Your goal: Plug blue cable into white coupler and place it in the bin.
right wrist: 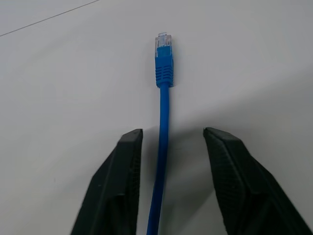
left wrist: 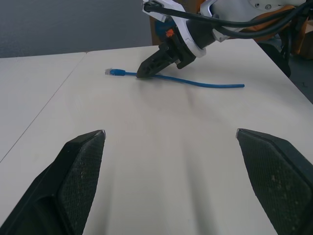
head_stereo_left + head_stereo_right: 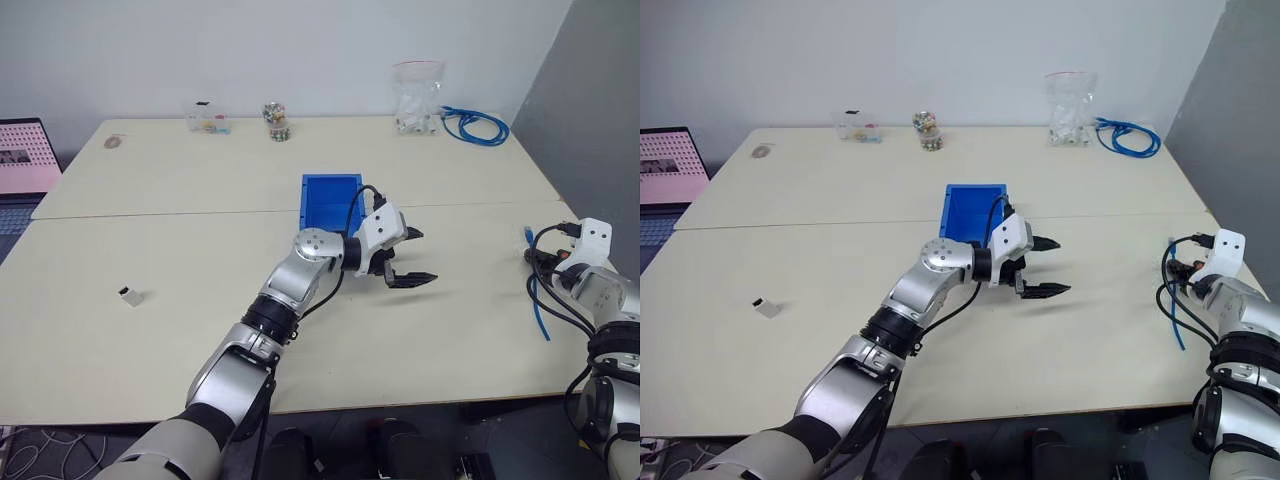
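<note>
The blue cable lies straight on the table near its right edge, its plug end pointing away from me. My right gripper is down at the table with one finger on each side of the cable, just behind the plug, and a small gap shows on both sides. My left gripper hovers open and empty over the middle of the table, pointing toward the right arm. The blue bin stands just behind it. The white coupler sits alone far to the left.
Along the back edge stand a clear bag of white parts, a coiled bundle of blue cable, a small jar and a clear box. A laptop sits at the far left.
</note>
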Available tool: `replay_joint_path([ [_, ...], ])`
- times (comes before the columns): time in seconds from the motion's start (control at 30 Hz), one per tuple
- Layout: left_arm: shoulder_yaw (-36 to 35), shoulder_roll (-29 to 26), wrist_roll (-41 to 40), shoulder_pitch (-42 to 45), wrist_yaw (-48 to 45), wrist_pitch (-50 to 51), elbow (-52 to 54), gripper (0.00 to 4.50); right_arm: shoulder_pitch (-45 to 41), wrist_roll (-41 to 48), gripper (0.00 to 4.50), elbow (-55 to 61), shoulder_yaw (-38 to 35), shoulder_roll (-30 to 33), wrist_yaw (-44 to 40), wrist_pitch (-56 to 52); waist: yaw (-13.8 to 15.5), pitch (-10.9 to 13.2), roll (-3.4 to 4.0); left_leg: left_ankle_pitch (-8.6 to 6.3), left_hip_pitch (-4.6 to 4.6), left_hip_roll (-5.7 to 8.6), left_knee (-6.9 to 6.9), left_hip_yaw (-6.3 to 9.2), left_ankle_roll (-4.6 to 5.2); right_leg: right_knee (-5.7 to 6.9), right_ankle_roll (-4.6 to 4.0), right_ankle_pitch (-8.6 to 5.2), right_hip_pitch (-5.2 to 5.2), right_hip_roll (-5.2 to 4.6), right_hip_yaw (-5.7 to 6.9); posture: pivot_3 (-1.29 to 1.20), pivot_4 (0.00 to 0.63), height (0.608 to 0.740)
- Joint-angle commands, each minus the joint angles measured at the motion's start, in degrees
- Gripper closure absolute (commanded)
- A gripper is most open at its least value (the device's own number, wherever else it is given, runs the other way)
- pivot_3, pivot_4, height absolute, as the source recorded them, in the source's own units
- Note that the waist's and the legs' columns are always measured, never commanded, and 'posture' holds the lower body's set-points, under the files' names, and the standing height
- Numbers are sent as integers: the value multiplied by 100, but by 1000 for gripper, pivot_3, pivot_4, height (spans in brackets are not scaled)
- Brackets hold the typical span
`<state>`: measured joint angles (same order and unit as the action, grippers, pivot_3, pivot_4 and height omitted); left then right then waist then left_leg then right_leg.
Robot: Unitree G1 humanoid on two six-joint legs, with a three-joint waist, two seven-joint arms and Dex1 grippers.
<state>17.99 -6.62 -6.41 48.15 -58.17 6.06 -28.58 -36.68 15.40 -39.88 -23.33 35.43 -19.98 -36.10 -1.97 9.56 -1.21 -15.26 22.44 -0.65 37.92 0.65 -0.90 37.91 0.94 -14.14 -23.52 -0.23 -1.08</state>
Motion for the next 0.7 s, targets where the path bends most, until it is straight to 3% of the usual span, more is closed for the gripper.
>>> replay_joint_path([
  [0.03, -102, 0, -62, 42, -5, 36, 314, 0, -21, 103, 3491, -30, 99, -147, -138, -83, 0, 0, 0, 0, 0, 0, 0, 1, 0, 0, 0, 0, 0, 0, 0, 0, 150, 740],
  [0.17, -243, 80, -284, 59, 26, 373, 506, 0, -56, 155, 4471, 29, 84, -201, -173, -131, -1, 0, 0, 0, 0, -1, 0, 1, 0, 0, 0, 0, 0, 0, -1, 0, 150, 740],
  [0.4, -251, -119, -368, -122, -62, 700, 977, 0, 26, 184, 4471, 251, 195, -122, -388, -166, -4, 0, 0, 0, -3, -2, 0, 1, 0, 4, -2, 1, 0, 1, -5, 0, 150, 740],
  [0.5, -277, -448, -391, -341, -216, 830, 1371, 0, 248, 38, 4471, 755, 640, 41, -892, -11, -12, -1, 3, 0, -8, -2, -3, 3, 0, 6, -11, 6, 0, 3, -9, 0, 150, 740],
  [0.57, -332, -734, -429, -567, -307, 895, 1725, 0, 476, -92, 4471, 1258, 1031, 193, -1255, 115, -8, -1, 4, 0, -9, -4, -5, 10, 0, 7, -12, 7, -1, 6, -9, 0, 150, 740],
  [0.7, -792, -1923, -714, -1930, -444, 1438, 3277, 0, 1064, 244, 4471, 3136, 2008, 809, -3005, -88, -61, 10, 31, 0, -8, -16, -10, 22, 0, 11, -10, 4, -8, 7, -11, 0, 150, 740],
])
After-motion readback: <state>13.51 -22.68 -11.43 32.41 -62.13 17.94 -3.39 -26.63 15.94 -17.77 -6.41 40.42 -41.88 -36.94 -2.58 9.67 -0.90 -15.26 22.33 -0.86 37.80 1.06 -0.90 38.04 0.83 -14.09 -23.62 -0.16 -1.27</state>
